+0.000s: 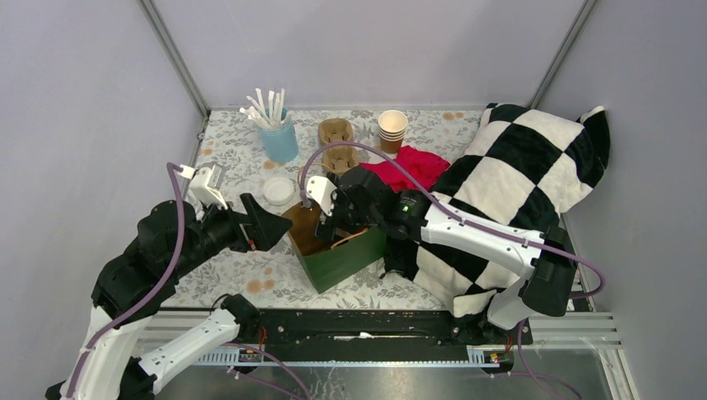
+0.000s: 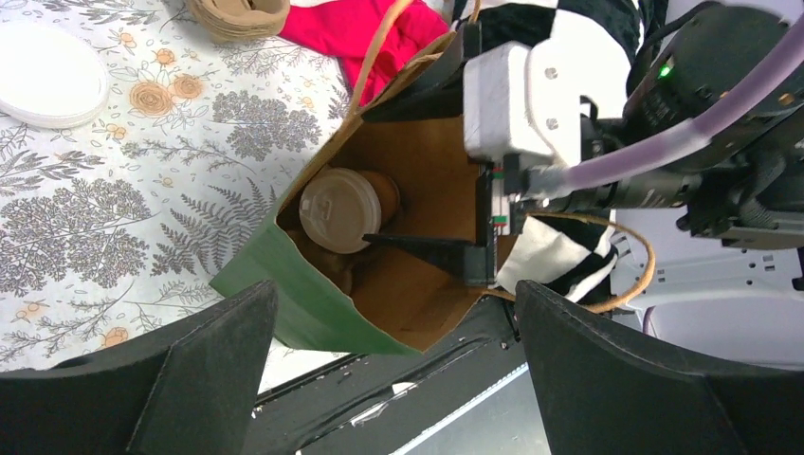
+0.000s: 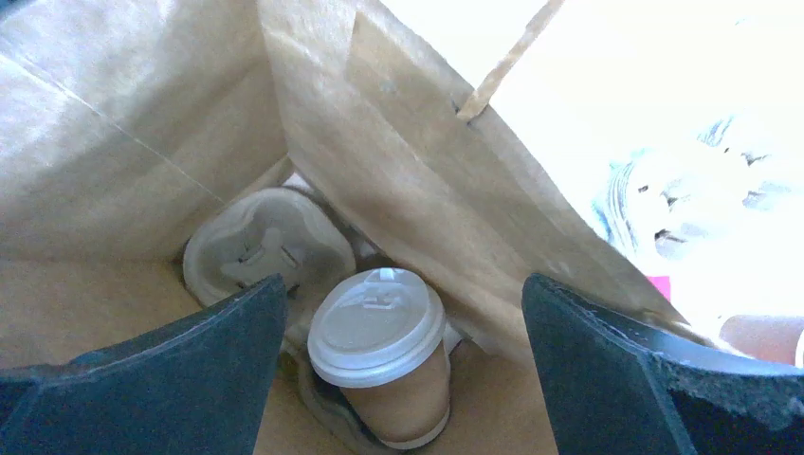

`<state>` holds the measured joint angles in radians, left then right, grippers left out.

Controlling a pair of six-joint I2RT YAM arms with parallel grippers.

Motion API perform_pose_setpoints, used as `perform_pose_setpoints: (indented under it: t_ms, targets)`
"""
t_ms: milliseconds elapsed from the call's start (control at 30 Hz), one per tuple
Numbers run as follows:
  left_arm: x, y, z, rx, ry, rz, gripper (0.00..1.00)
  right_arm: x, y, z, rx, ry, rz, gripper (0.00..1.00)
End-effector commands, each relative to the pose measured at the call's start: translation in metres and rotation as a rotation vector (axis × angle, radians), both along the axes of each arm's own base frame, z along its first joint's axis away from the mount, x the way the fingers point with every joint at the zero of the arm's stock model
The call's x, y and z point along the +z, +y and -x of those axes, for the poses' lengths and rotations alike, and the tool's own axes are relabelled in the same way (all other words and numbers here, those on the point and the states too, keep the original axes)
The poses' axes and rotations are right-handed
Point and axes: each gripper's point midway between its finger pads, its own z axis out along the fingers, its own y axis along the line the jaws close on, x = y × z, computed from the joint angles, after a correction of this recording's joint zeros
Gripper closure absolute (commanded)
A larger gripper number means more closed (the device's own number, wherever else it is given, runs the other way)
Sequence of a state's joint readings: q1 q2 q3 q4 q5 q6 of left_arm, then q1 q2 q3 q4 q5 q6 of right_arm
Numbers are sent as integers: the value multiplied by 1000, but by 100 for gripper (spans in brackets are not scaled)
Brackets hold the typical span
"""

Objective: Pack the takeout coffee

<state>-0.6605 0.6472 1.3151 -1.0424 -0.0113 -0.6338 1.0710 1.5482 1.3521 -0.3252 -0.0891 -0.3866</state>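
The takeout coffee (image 3: 379,353), a brown paper cup with a white lid (image 2: 338,209), stands in a pulp carrier (image 3: 268,248) at the bottom of the green paper bag (image 1: 346,260). My right gripper (image 3: 403,284) hangs open over the bag's mouth, directly above the cup and not touching it. One of its fingers (image 2: 427,251) reaches inside the bag. My left gripper (image 2: 393,379) is open and empty, just outside the bag's left wall (image 2: 284,280), and it shows in the top view as the left gripper (image 1: 268,227).
At the back stand a blue cup of white sticks (image 1: 278,137), a pulp carrier (image 1: 336,143) and a stack of lidless paper cups (image 1: 392,129). A loose white lid (image 1: 278,190) lies left of the bag. A red cloth (image 1: 413,165) and a checkered pillow (image 1: 517,175) fill the right.
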Motion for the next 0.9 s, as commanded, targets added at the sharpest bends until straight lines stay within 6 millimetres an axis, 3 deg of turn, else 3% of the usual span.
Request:
perform_pose_setpoints:
  t_ms: [0,167,267,333,567,667,733,867]
  targets:
    - [7,-4,4,-51,-49,13,1,36,10,-5,-8,-21,-89,0]
    - [-16,2,-9,45,53,-48,10,55,13,1,10,-19,-148,0]
    - [-35,10,-23,141,138,-123,32,72,9,2,-5,-22,-175,0]
    - [-50,8,-27,151,205,-178,41,85,3,2,-27,-26,-196,1]
    - [-77,-7,-27,82,283,-216,43,105,-8,0,-62,-63,-210,3]
    - [-91,-8,-28,83,346,-272,51,115,-10,-2,-70,-79,-219,3]
    - [-95,-6,-31,99,369,-306,57,122,-12,-3,-80,-96,-228,4]
    - [-84,-2,-51,147,292,-329,71,130,-16,-4,-80,-125,-231,5]
